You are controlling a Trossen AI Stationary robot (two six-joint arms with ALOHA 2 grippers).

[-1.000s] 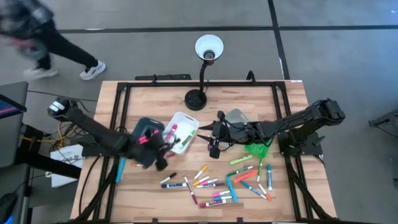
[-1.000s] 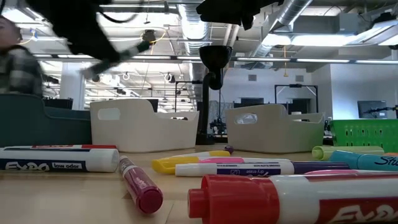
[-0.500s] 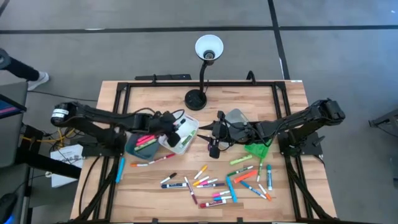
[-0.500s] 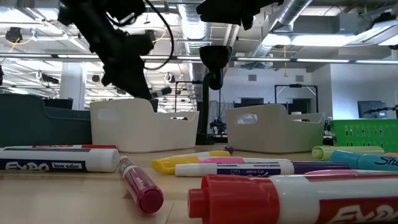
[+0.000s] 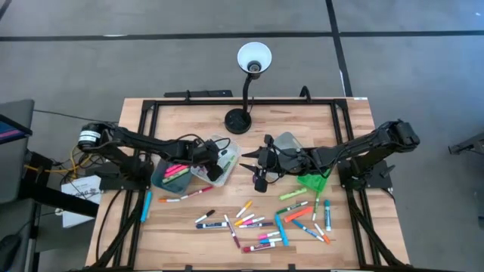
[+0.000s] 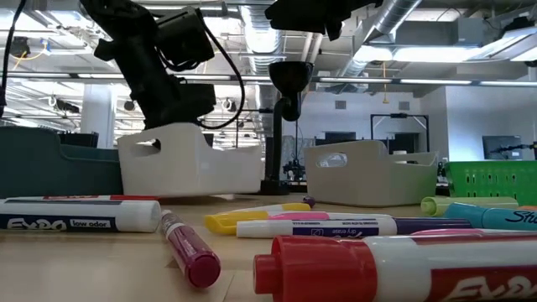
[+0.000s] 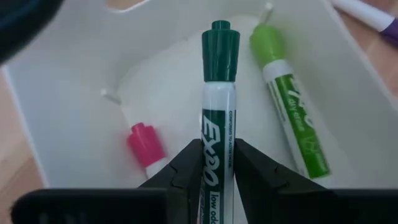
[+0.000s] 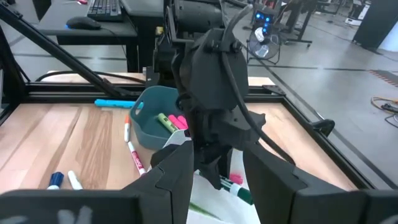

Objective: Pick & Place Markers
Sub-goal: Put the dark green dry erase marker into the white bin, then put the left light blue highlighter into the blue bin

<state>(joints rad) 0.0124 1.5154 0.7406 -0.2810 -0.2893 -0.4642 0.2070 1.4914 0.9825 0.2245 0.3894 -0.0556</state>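
My left gripper [image 5: 215,165] reaches from the table's left over the white bin [image 5: 231,151] and is shut on a dark green marker [image 7: 219,93] with a white barrel. Inside that bin lie a light green marker [image 7: 289,106] and a pink one [image 7: 146,146]. Several more markers [image 5: 261,219] lie loose on the wood toward the near edge. My right gripper [image 5: 249,160] hangs open just right of the white bin, nothing between its fingers [image 8: 177,168]. My left gripper pinches the marker's white barrel [image 7: 217,134] between its two fingers [image 7: 189,165]. The fingers slant down from the table's left and lie across the marker. The green cap [image 7: 219,46] sticks out to one side of the fingertips into the bin. Whether the cap touches the bin floor I cannot tell.
A teal bin [image 5: 160,180] with pink and green markers stands left of the white one. A grey bin [image 5: 287,143] and a green bin [image 5: 311,181] stand under the right arm. A desk lamp's base [image 5: 238,121] sits behind the bins.
My left gripper has swung with the marker from the near side of the teal bin a short way to the right, and has come down over the white bin. In the low view the white bin has shifted a little.
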